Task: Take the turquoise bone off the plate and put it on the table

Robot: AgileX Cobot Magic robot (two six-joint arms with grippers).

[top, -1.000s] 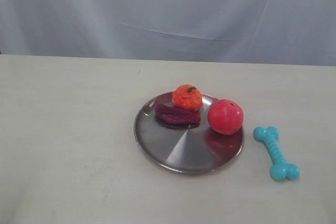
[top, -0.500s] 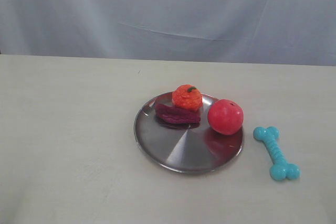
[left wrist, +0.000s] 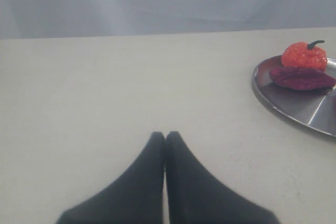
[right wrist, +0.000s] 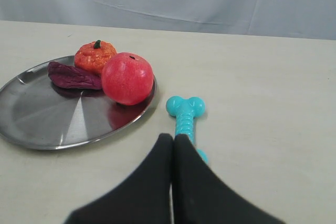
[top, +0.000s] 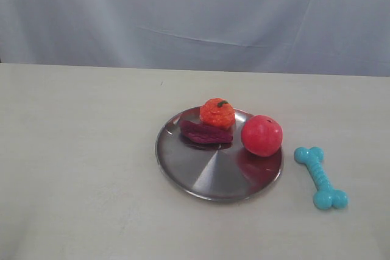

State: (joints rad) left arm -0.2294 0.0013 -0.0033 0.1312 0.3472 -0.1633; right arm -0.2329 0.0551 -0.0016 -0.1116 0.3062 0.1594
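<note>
Though exterior-hidden | left gripper, right gripper closed, apparently empty | turquoise bone off plate

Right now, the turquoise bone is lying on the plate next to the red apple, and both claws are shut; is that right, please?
Not quite. The turquoise bone lies on the table, apart from the plate, on the side where the red apple sits; the exterior view shows the gap. The left claw and right claw are indeed shut.
</note>
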